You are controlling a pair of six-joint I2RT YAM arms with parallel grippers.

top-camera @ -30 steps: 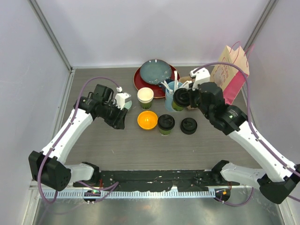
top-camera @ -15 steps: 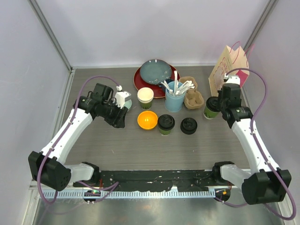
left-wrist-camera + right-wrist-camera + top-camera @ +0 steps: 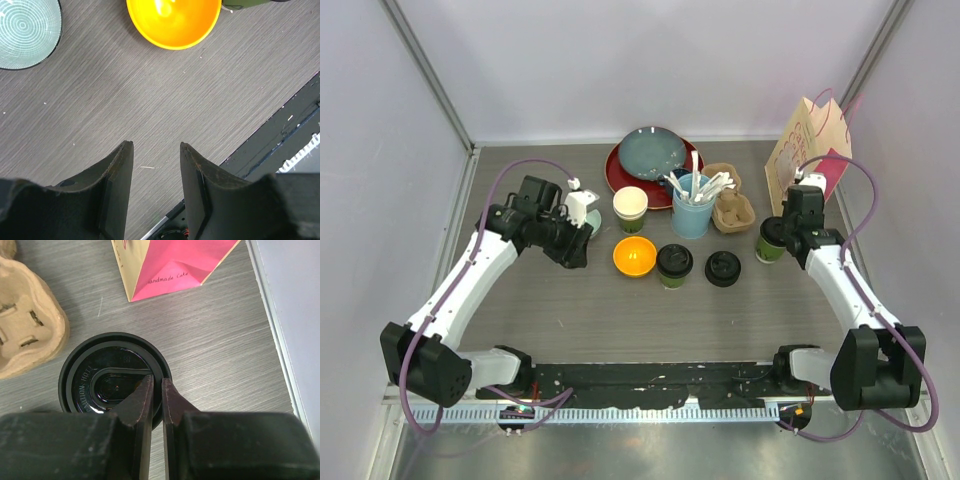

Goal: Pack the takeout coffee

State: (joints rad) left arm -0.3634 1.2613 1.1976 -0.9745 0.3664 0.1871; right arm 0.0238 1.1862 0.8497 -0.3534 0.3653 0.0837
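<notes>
One dark green takeout cup with a black lid [image 3: 769, 238] is at the right, between the cardboard carrier and the paper bag. My right gripper [image 3: 781, 230] is shut on the right rim of its lid [image 3: 95, 385], one finger inside the rim and one outside, in the right wrist view [image 3: 156, 381]. I cannot tell whether the cup rests on the table or hangs just above it. The second lidded green cup [image 3: 674, 264] stands mid-table. My left gripper [image 3: 574, 256] is open and empty above bare table [image 3: 156, 145], left of the orange bowl.
A pink and cream paper bag [image 3: 810, 150] stands at the back right [image 3: 170, 265]. A cardboard cup carrier [image 3: 730, 200], a light-blue cup of white utensils [image 3: 691, 210], stacked plates [image 3: 650, 160], an unlidded cup [image 3: 630, 208], an orange bowl [image 3: 634, 255], a loose black lid [image 3: 723, 268] and a teal bowl [image 3: 25, 30] are around.
My right arm carried the lidded cup from beside the utensil cup to the right, next to the paper bag, then slightly toward the front. The left arm has hardly moved.
</notes>
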